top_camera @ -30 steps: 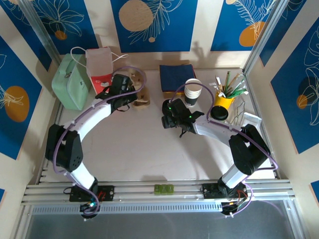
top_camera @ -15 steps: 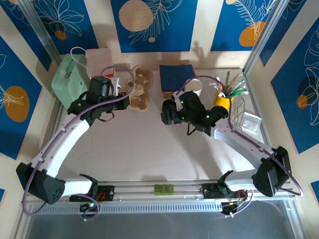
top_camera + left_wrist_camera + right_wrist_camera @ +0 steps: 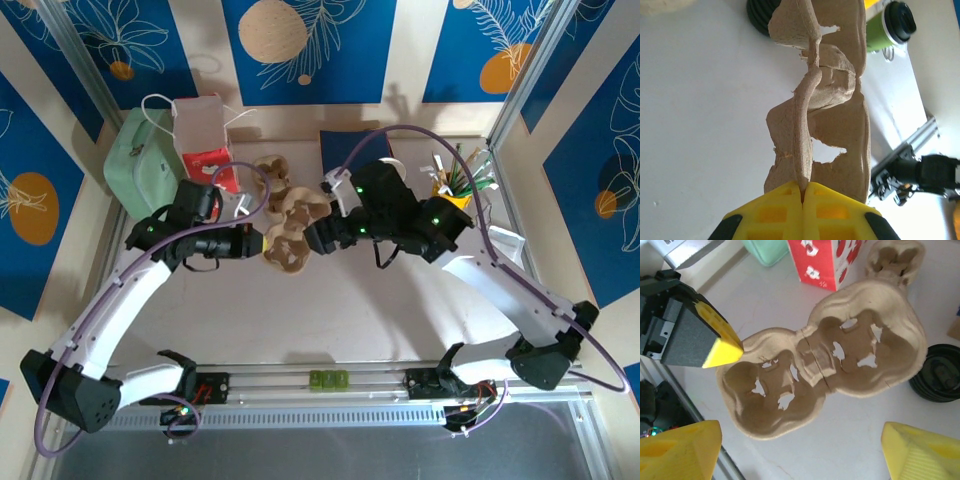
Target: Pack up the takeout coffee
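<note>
A brown pulp cup carrier (image 3: 290, 222) with two wells lies over the middle of the table. My left gripper (image 3: 262, 243) is shut on its near-left rim; the left wrist view has the yellow pads (image 3: 803, 187) pinching that edge of the carrier (image 3: 830, 115). My right gripper (image 3: 318, 237) hovers open above the carrier (image 3: 825, 370), with its yellow fingertips (image 3: 680, 450) wide apart and nothing between them. The takeout coffee (image 3: 937, 375), with its black round lid, stands on the table just right of the carrier. In the top view the right arm hides it.
At the back left stand a mint-green case (image 3: 140, 160) and a red-and-white paper bag (image 3: 205, 140). A second pulp carrier (image 3: 272, 170) lies beside them. A navy stack (image 3: 345, 145) and the yellow cup of sticks (image 3: 452, 190) stand at the back right.
The left arm has drawn the carrier from the back toward the table's middle. The right arm has swung left and come over it.
</note>
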